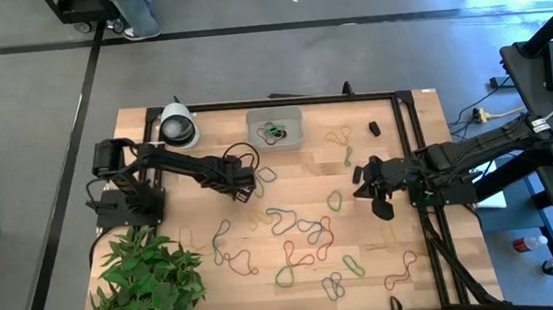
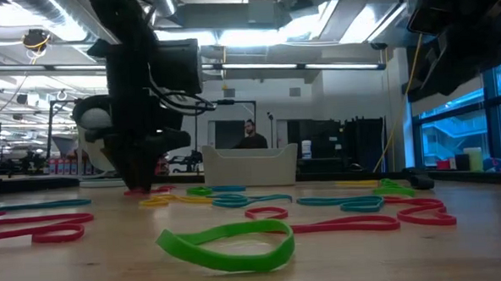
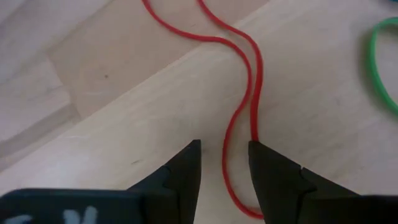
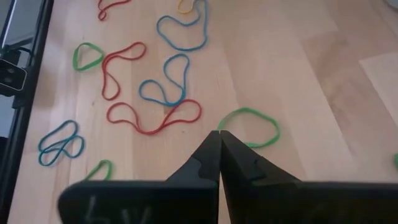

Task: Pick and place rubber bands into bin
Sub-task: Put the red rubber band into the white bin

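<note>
Many rubber bands (image 1: 298, 233) in red, green, blue and tan lie scattered flat on the wooden table. The clear bin (image 1: 276, 127) stands near the far edge with green bands inside; it also shows in the low view, bin (image 2: 250, 164). My left gripper (image 3: 224, 155) is open and low over the table left of centre, left gripper (image 1: 244, 185), its fingers on either side of one end of a red band (image 3: 239, 112). My right gripper (image 4: 219, 140) is shut and raised off the table on the right, right gripper (image 1: 368, 185), with a green band (image 4: 249, 127) just ahead of it. My left gripper comes down from above over the red band's looped end (image 3: 231, 186), which lies flat on the table between the open fingers. One strand runs behind one finger (image 3: 273, 177). I cannot tell whether that finger touches it.
A white-and-black lamp stands left of the bin. A leafy plant (image 1: 147, 282) fills the near left corner. A small black object (image 1: 375, 127) lies far right. A black frame (image 1: 408, 143) borders the table. A person (image 2: 250, 134) is in the room behind.
</note>
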